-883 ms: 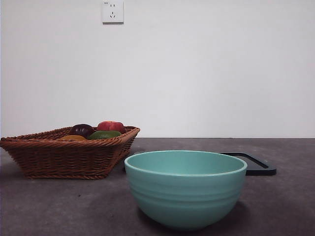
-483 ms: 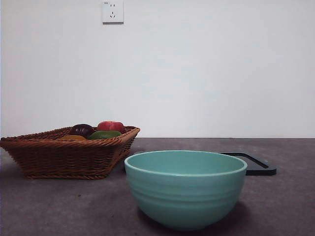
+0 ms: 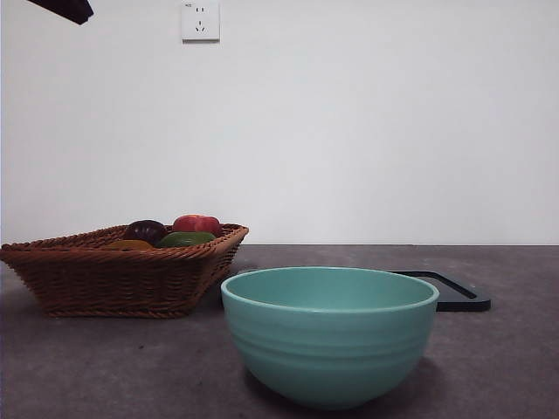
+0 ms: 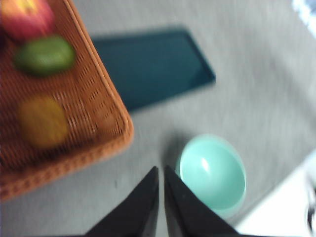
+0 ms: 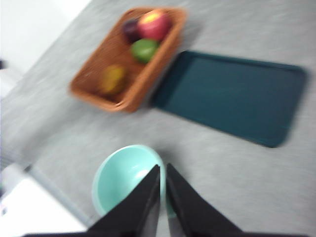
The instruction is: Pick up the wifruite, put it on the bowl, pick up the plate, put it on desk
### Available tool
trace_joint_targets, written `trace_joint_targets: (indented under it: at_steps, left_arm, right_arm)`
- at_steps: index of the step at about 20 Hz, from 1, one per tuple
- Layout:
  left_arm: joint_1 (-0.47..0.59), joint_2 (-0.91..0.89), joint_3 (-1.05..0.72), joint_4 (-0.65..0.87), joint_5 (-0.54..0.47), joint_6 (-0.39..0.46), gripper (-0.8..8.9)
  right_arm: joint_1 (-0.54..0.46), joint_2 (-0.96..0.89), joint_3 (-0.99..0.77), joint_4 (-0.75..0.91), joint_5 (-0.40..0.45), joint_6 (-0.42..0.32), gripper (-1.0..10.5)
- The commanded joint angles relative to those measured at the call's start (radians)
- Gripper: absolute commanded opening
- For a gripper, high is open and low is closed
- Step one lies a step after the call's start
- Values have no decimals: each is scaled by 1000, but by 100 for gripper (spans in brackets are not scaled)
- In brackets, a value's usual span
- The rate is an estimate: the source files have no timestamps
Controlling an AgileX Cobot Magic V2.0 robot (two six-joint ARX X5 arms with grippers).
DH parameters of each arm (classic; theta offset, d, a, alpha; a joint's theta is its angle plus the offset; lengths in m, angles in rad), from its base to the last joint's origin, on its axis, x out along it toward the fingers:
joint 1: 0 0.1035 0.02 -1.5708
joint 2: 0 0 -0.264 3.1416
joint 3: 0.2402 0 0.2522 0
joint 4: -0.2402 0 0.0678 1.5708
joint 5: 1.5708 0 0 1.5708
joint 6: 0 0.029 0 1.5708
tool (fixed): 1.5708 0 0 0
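High above the desk (image 3: 105,367), both tools (left (image 4: 161,174), right (image 5: 163,172)) closed, empty, wifruite (image 4: 43,121) in basket (image 3: 131,279).

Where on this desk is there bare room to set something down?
Free: the dark tray, nothing on it; the desk in front of the wicker basket, beside the bowl. The bowl's inside looks bare too. Crowded: the basket, holding the wifruite and three other fruits.
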Motion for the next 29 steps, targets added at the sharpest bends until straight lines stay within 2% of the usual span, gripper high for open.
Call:
trace_joint_targets:
  at_steps: [1,3,4,5,6,7,9,11,16,21,25,29]
  left_arm:
    - [-19,19,25,-20,5,49,23]
    - [-26,19,25,-21,5,49,71]
    - [-27,19,25,-22,5,49,129]
    - [-27,19,25,-22,5,48,236]
    - [-27,19,25,-22,5,49,338]
    - [-28,19,25,-22,5,50,487]
    - [-29,19,25,-21,5,50,666]
    - [-29,19,25,-20,5,49,670]
    - [-29,23,25,-23,-2,26,621]
    - [-29,79,64,-58,-17,41,621]
    - [-29,240,189,-163,-167,39,620]
    - [-29,452,328,-216,-267,43,621]
  right_arm:
    - [19,32,17,6,-13,-35,10]
    - [30,42,17,4,-12,-35,12]
    - [32,42,17,5,-12,-35,20]
    - [33,42,17,5,-11,-35,73]
    - [33,41,17,5,-9,-35,158]
    - [33,41,17,4,-8,-34,294]
    - [33,41,17,2,-9,-34,507]
    - [33,41,17,2,-9,-34,559]
    - [33,40,17,0,-9,-35,558]
    - [32,4,17,-18,-4,-35,557]
    - [32,-43,17,-30,19,-30,557]
    - [32,-80,17,-37,18,-18,557]
